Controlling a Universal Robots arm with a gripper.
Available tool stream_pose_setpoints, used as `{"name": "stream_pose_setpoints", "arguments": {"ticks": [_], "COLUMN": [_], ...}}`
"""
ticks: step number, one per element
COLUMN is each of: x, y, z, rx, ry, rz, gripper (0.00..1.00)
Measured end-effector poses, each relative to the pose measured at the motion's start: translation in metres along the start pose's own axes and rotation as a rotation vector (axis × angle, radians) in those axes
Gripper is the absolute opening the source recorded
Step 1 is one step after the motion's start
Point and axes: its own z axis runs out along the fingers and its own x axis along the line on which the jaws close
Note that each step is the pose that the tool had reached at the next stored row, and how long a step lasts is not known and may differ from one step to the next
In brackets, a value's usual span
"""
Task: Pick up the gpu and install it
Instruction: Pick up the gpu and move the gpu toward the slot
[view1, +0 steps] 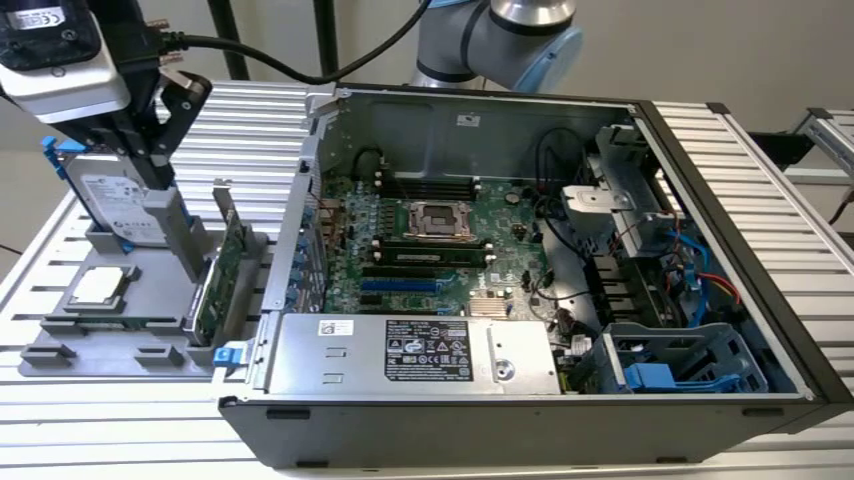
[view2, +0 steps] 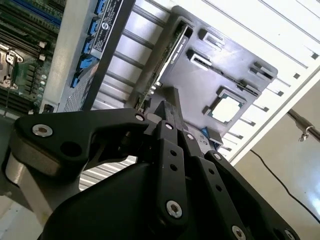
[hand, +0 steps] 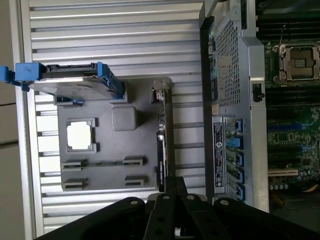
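Arm: black two-finger gripper (view1: 156, 175) hangs fingers-down over grey moulded tray (view1: 80, 342), exterior view's left of ribbed metal worktop (view1: 247, 130) | Claw: tips pressed together, empty | Thin green gpu card (view1: 214, 290) upright on edge along tray's edge beside open black computer case (view1: 747, 215).

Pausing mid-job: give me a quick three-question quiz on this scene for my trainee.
1. True or false: the gpu is already seated on the motherboard.
2. Multiple choice: what lies flat in the gray holder? A) fan B) processor chip C) memory stick
3. Short answer: what does the end effector hang above?
Key: 1 false, it stands on edge in the holder; 2 B; 3 the holder.
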Motion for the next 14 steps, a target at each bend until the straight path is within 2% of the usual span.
{"name": "stream_pose_setpoints", "arguments": {"ticks": [14], "x": [0.0025], "y": [-0.0152], "z": [-0.0002], "rx": [0.0000], "ry": [0.0000], "rz": [0.000], "gripper": [0.00]}}
